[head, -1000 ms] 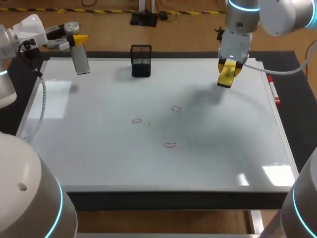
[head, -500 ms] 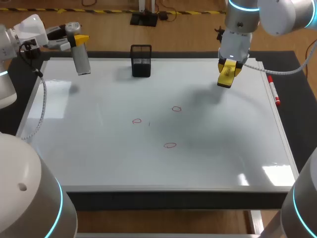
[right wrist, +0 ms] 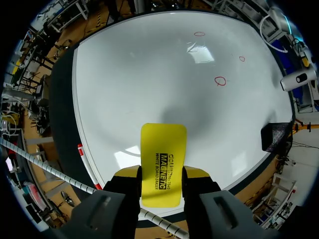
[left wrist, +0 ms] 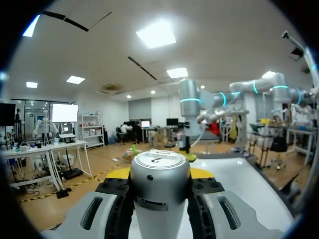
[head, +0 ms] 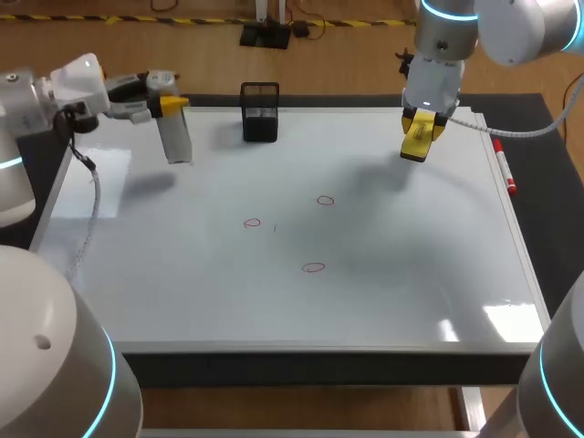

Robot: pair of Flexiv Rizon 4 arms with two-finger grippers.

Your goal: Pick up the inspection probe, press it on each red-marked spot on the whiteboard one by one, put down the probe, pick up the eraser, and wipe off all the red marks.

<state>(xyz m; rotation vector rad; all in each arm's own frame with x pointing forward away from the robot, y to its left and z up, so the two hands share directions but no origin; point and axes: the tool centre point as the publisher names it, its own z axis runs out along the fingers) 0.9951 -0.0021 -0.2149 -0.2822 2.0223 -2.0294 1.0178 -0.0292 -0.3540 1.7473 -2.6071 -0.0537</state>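
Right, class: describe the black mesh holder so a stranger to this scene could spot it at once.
Take the big whiteboard and follow its far edge to just left of the middle. There stands the black mesh holder, the only black thing on the white surface, unlike the silver probe and yellow eraser either side.

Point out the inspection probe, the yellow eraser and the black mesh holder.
inspection probe [head: 176,137]: head view, middle of its silver barrel.
yellow eraser [right wrist: 163,164]: right wrist view, its printed face.
black mesh holder [head: 260,117]: head view, its front wall.
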